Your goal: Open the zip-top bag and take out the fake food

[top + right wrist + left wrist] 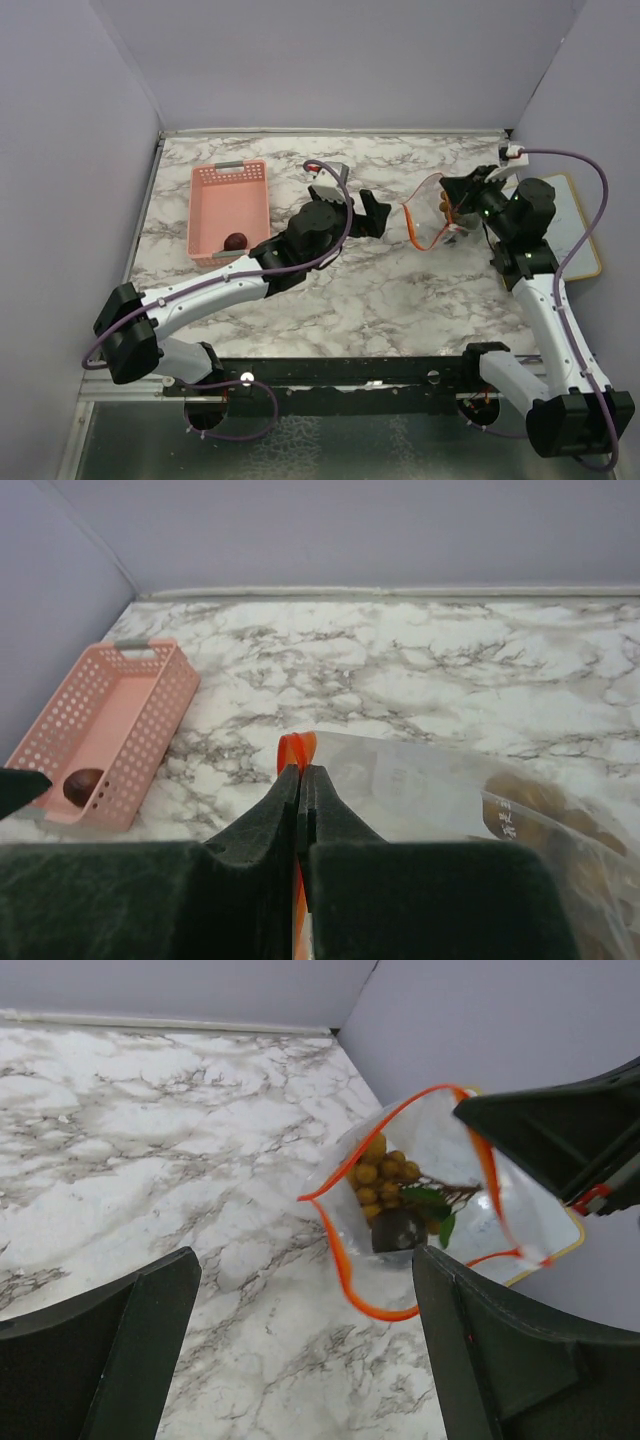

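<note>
1. Main risk: the zip-top bag is held only by the right gripper, its jaws pinched tight on 1 lip of the orange-red strip. A tug from the L arm could slip the strip out and drop the bag onto the table.
2. Lesser risk: the left gripper, jaws spread wide & empty, faces the gaping mouth. Off-centre entry may snag the film or crush the longan bunch inside.
3. Pose: R arm reaches fwd at table's right side. L arm stretches across centre twd bag. The maroon fruit lies in the pink basket, well apart.
</note>
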Controlling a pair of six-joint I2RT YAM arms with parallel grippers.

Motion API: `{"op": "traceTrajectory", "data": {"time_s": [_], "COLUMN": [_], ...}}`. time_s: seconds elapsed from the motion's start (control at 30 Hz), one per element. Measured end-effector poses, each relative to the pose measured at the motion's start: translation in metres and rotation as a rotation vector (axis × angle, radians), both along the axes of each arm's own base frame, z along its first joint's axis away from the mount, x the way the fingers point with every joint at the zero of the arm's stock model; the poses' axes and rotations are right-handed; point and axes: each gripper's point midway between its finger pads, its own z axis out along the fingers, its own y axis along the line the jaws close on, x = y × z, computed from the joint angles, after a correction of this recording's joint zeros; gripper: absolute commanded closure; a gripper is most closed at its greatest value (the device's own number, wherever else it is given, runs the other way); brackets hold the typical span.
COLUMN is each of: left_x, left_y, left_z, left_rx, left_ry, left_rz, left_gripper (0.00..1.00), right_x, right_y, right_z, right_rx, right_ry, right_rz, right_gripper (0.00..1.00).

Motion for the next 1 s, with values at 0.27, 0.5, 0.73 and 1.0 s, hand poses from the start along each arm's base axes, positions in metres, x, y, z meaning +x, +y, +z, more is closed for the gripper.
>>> {"op": "traceTrajectory", "data": {"time_s": [0.27, 0.5, 0.73, 1.0], "left_x": [-0.008, -0.029, -0.032, -0.024], "left_y": [-0.016, -0.037, -0.027, -0.047], "left_z": [-0.013, -0.083, -0.111, -0.122], "left_rx": [-0.007, 0.174, 0.272, 0.274], "left_ry": [-0.015, -0.012, -0.062, -0.132], "left_rz": [-0.042, -0.146, -0.179, -0.217], "left_gripper": [0.01, 0.2, 0.24, 0.26], "right_x": [-0.012, -0.016, -0.016, -0.021], "right_y": [0.038, 0.043, 0.044, 0.052], "right_z": [-0.09, -0.115, -0.112, -0.1], "right_rx": [-0.008, 0.011, 0.016, 0.034], "right_ry": [0.171, 0.225, 0.213, 0.177], "right_rz": [0.114, 0.131, 0.133, 0.19], "right_gripper": [0.99, 0.99, 0.99, 0.99]}}
